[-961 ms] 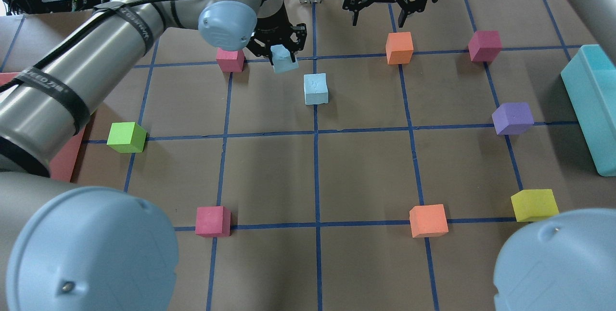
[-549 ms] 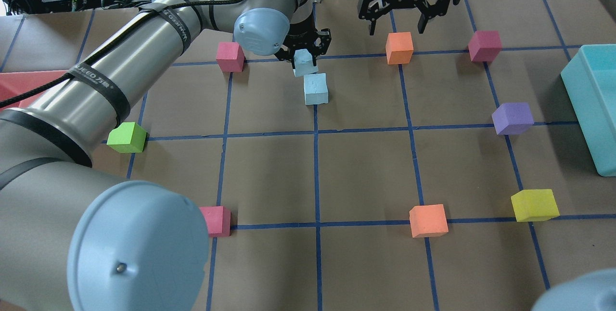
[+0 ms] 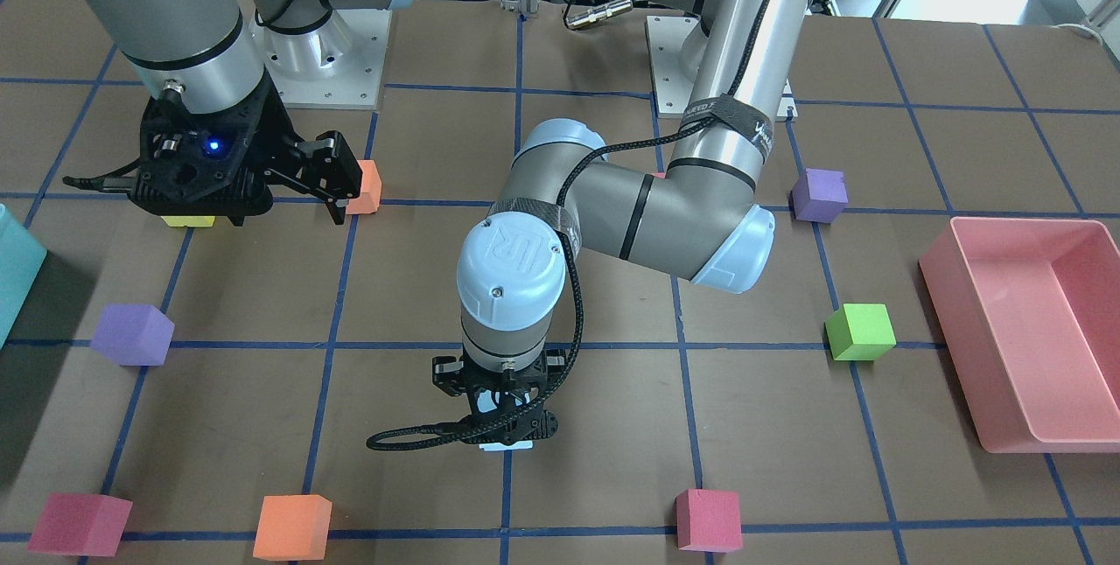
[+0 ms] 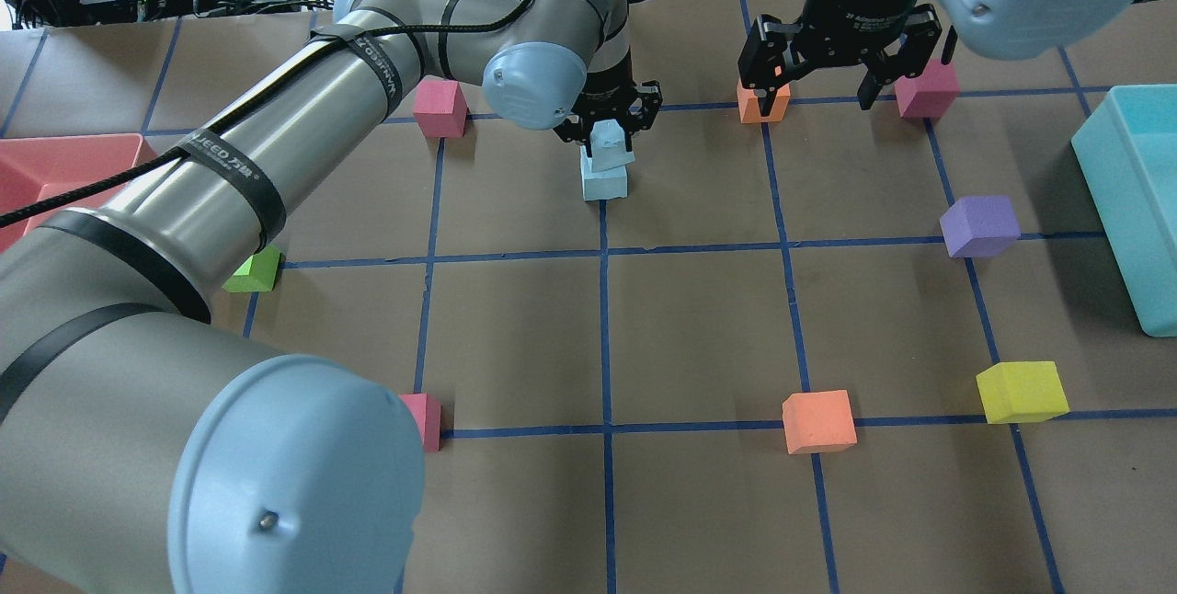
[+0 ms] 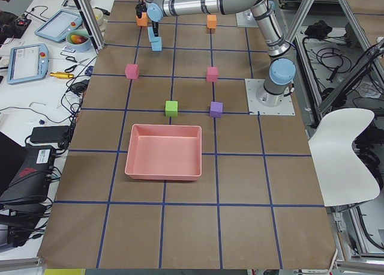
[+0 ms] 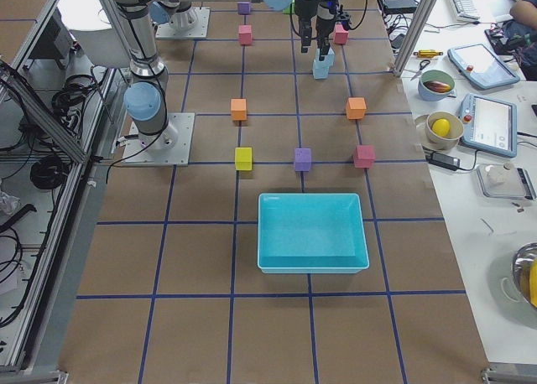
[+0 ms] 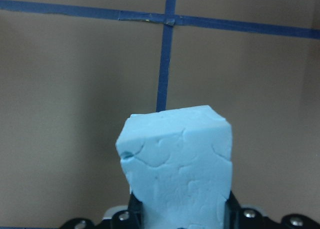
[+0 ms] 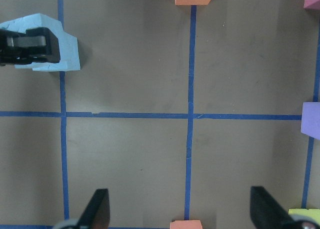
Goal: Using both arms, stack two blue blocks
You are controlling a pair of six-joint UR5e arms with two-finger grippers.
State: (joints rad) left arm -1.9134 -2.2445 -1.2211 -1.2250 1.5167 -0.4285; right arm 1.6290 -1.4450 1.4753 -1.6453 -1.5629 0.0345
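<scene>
The left gripper (image 4: 611, 127) is clamped on the held block (image 4: 611, 140), a pale blue foam cube. It hangs tilted over the lower block (image 4: 604, 182), which stands on the table (image 4: 699, 327) on a line of the blue tape (image 4: 604, 318). The two overlap in the overhead view, but no view shows clearly whether they touch.

In the front-facing view the left arm (image 3: 630, 215) and its wrist cover both blocks; only a pale sliver shows under the gripper. In the left wrist view the held block fills the lower middle and hides the one beneath it. Its face is rough and crazed with fine cracks, with a small nick on its left edge. The black fingers (image 7: 135, 214) peep out on either side.

The right gripper (image 4: 818, 99) hangs at the far side of the table, its jaws spread wide with nothing between them. One finger half covers an orange cube (image 4: 756, 105).

The left arm hides most of a green cube (image 4: 253, 270) and part of a pink cube (image 4: 423, 417). The teal bin (image 4: 1136, 199) is cut off at the right edge and the pink tray (image 4: 55, 166) at the left. Both are smooth with thin, rounded walls.
</scene>
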